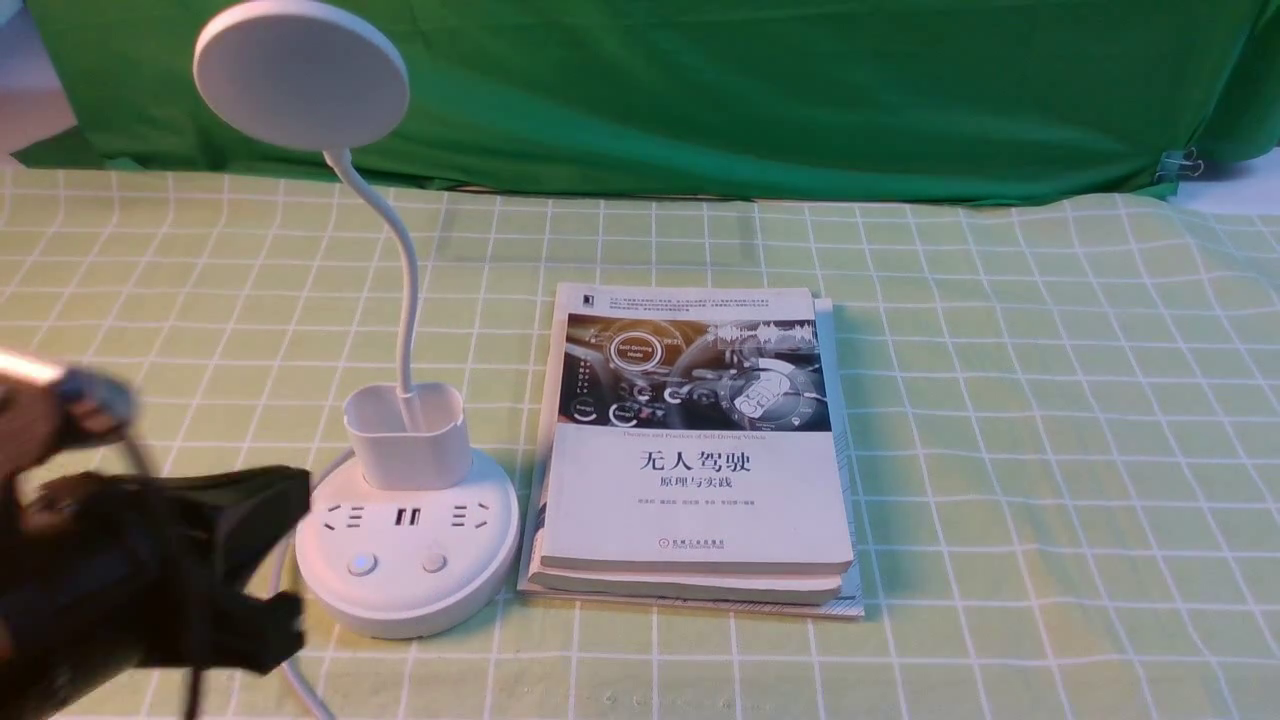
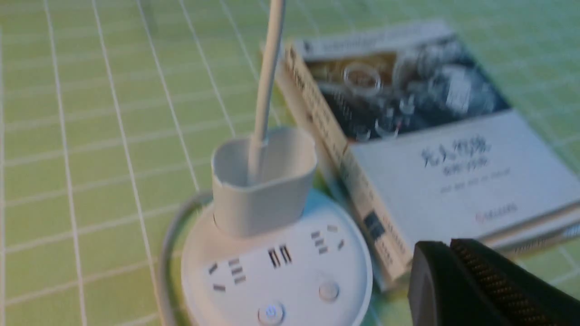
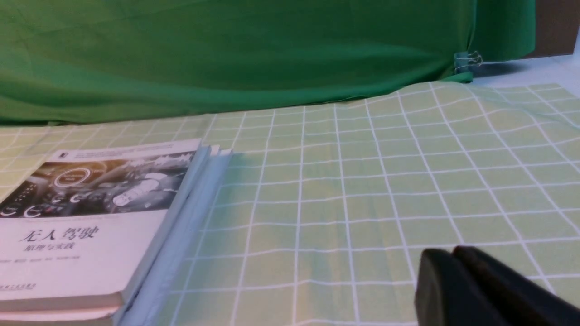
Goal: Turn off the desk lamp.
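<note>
The white desk lamp (image 1: 405, 545) stands at the left of the table. Its round disc head (image 1: 300, 75) sits on a thin bent neck that rises out of a small cup (image 1: 408, 435). Two buttons (image 1: 362, 565) lie at the front of the round base, beside the sockets. In the left wrist view the nearer button (image 2: 271, 312) shows a faint blue glow. My left gripper (image 1: 280, 540) hovers just left of the base with its black jaws pressed together and nothing between them; its tip (image 2: 446, 246) is blurred. My right gripper (image 3: 448, 253) is shut over bare cloth.
A stack of books (image 1: 695, 440) lies right beside the lamp base, on the green checked tablecloth (image 1: 1050, 450). A green backdrop (image 1: 750, 90) hangs along the far edge, held by a clip (image 1: 1180, 165). The lamp's white cable (image 1: 300, 680) runs toward the front edge.
</note>
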